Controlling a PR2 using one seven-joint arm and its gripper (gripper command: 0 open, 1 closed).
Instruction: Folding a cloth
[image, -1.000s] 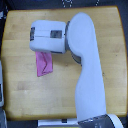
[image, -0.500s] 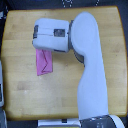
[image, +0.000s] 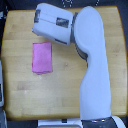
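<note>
Near the bottom: big white arm (image: 95, 85), reaching up over the wooden table (image: 30, 100). Farther up, to the exterior view's left: the cloth (image: 42, 58), pink, flat on the wood, in a neat tall shape with 4 sides. Looks folded already (maybe 1 fold done, hard to be sure), so maybe little left to do. Farthest up: the fat white end of the arm, just above the cloth, not touching. Gripper hidden; can't tell if open or closed. Holding nothing pink.
</note>
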